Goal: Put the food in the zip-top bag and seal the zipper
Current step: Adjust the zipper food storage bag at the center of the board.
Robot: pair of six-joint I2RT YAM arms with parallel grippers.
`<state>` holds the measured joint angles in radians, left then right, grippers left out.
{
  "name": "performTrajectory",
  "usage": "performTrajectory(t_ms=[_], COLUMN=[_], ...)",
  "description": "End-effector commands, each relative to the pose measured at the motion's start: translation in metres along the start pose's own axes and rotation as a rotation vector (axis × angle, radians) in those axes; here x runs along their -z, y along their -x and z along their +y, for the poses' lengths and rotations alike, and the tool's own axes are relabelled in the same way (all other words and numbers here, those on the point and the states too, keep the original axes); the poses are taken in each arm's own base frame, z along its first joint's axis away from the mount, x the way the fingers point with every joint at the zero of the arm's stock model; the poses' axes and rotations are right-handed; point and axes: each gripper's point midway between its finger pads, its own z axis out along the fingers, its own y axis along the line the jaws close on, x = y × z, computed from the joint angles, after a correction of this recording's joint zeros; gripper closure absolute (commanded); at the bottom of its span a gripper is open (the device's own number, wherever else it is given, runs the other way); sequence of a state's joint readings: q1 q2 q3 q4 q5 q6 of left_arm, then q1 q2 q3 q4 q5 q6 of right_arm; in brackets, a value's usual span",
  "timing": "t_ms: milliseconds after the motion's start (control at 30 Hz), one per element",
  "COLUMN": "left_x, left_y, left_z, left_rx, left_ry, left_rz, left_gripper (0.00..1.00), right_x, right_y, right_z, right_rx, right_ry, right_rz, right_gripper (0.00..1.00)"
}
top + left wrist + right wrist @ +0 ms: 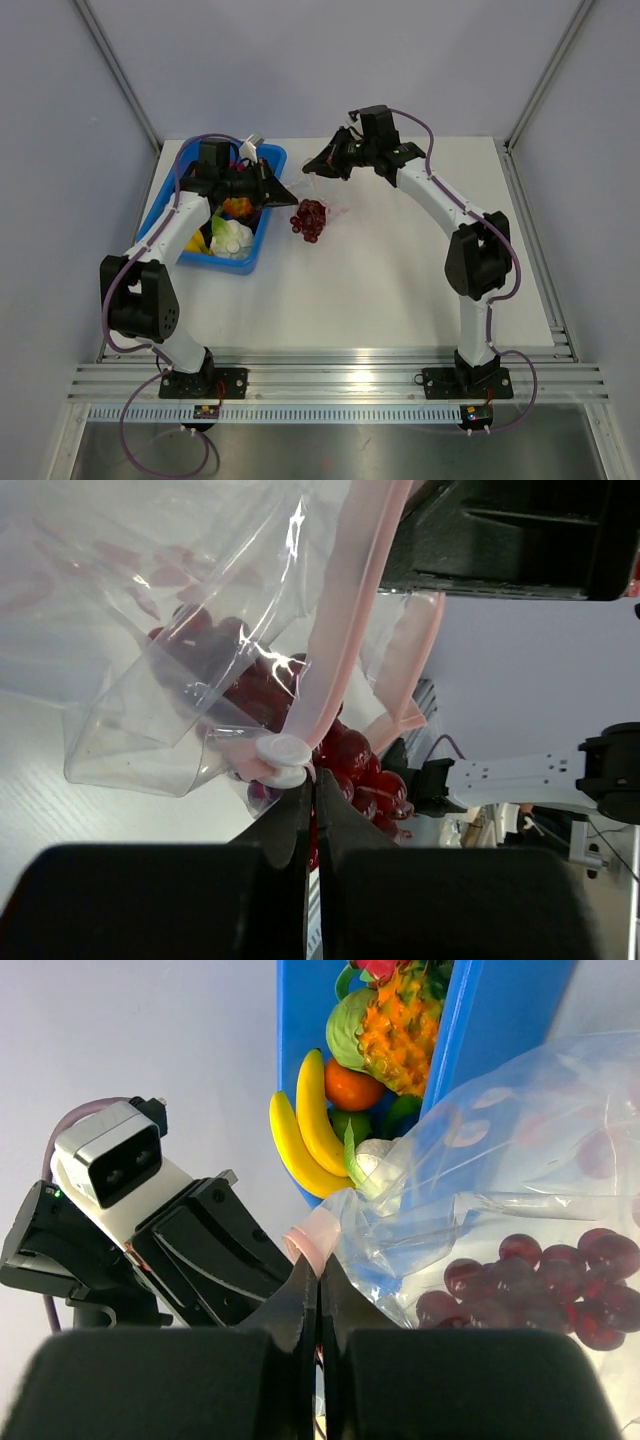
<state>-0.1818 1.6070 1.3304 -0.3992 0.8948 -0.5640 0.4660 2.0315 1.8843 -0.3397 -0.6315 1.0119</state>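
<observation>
Top external view: left fingers (288,193) and right fingers (312,167) were close together over the far middle of the desk (400,290), just right of the blue tray (225,265).
Zip-top bag (328,203): hung between the two sets of fingers, clear and crinkled. From above I could not tell whether its bottom touched the desk.
Left fingers: clenched. The left wrist view showed them pinching one end of the zipper (340,630), right under a pale round tab (283,760).
Right fingers: clenched too. The right wrist view showed them nipping a pink end of the strip at the bag's top corner.
Zipper: ran as a pink strip from the left fingers up and away toward the black body of the other arm. A second pink lip lay apart from it along the visible stretch, so that part was not pressed together.
Purple grapes (350,765): partly inside the bag, bunched low beneath the strip, a dark red cluster with some grapes sticking out of the open mouth.
Food in the tray: yellow bananas (312,1110), an orange (352,1088) and a pale green cabbage (345,1040) lay packed together in the tray, outside the bag.
Blue tray: sat at the far left of the desk, partly under the left arm, its right wall close beside the bag.
</observation>
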Motion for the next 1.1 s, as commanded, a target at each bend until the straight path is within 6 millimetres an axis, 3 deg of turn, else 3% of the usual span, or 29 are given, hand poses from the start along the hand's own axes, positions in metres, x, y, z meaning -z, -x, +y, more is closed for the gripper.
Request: performTrajectory(t_ms=[0,167,333,533,700,833,900,933,967,1000,1033,1067], left_x=[0.011,0.018,0.026,0.035,0.036,0.034,0.032,0.033,0.025,0.023,0.026,0.025], left_y=[0.011,0.021,0.026,0.047,0.068,0.079,0.077,0.081,0.071,0.07,0.079,0.069], left_z=[-0.047,-0.06,-0.052,-0.047,-0.056,-0.056,-0.049,-0.059,-0.042,-0.035,-0.041,-0.027], left_rx=[-0.023,-0.01,0.044,0.108,0.106,0.092,0.075,0.019,-0.01,-0.028,-0.08,-0.096], left_ry=[-0.172,-0.213,-0.216,-0.23,-0.244,-0.229,-0.189,-0.194,-0.141,-0.092,-0.061,-0.008], left_rz=[-0.035,-0.055,-0.078,-0.151,-0.178,-0.186,-0.167,-0.165,-0.11,-0.092,-0.097,-0.057], left_gripper=[1.0,1.0,1.0,1.0,1.0,1.0,1.0,1.0,1.0,1.0,1.0,1.0], right_x=[-0.002,-0.001,0.011,0.018,0.02,0.032,0.05,0.056,0.065,0.079,0.086,0.091], right_y=[0.008,0.014,0.032,0.038,0.037,0.036,0.038,0.037,0.039,0.037,0.036,0.033], right_z=[0.002,-0.015,-0.035,-0.049,-0.054,-0.047,-0.034,-0.03,-0.031,-0.016,-0.011,-0.009], right_rx=[-0.001,-0.018,-0.037,-0.037,-0.032,0.0,0.052,0.071,0.101,0.135,0.156,0.184], right_ry=[0.031,-0.01,-0.058,-0.102,-0.12,-0.133,-0.152,-0.162,-0.193,-0.182,-0.185,-0.194], right_rz=[-0.007,-0.021,-0.074,-0.097,-0.101,-0.126,-0.169,-0.183,-0.207,-0.231,-0.242,-0.247], right_gripper=[1.0,1.0,1.0,1.0,1.0,1.0,1.0,1.0,1.0,1.0,1.0,1.0])
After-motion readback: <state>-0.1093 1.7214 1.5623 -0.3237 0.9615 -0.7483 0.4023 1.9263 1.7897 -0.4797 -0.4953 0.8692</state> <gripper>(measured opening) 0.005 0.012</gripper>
